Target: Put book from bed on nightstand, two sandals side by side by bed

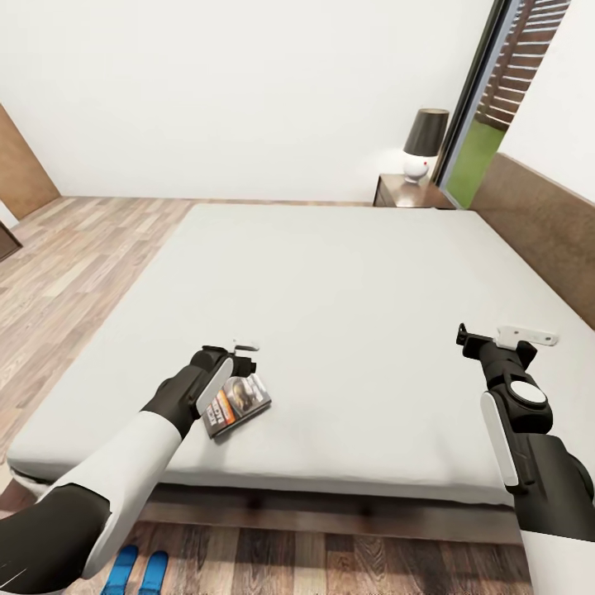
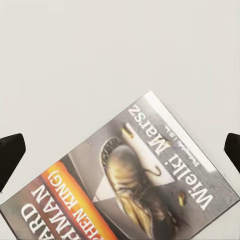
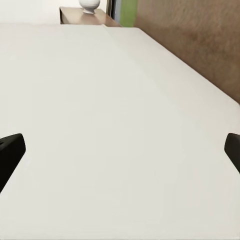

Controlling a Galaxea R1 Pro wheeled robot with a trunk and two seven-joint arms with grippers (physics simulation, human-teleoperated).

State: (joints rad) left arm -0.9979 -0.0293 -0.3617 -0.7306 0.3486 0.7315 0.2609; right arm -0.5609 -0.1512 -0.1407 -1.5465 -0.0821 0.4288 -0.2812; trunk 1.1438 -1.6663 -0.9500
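The book (image 1: 238, 403) lies flat on the light-grey mattress of the bed (image 1: 347, 273), close to its near edge. Its glossy cover (image 2: 150, 180) has grey, white and orange bands. My left gripper (image 1: 241, 366) hovers right over the book, open; its dark fingertips (image 2: 10, 155) stand wide apart on either side of the cover without touching it. My right gripper (image 1: 496, 337) is open above bare mattress (image 3: 120, 125) near the headboard side. Two bright-blue sandals (image 1: 136, 572) lie side by side on the floor at the foot of the bed. The nightstand (image 1: 409, 192) stands at the bed's far corner.
A dark-shaded lamp (image 1: 425, 142) with a white base (image 3: 90, 6) sits on the nightstand. The brown headboard (image 1: 537, 219) runs along the right. A tall window (image 1: 487, 107) is behind the nightstand. Wood-plank floor (image 1: 74, 264) stretches to the left of the bed.
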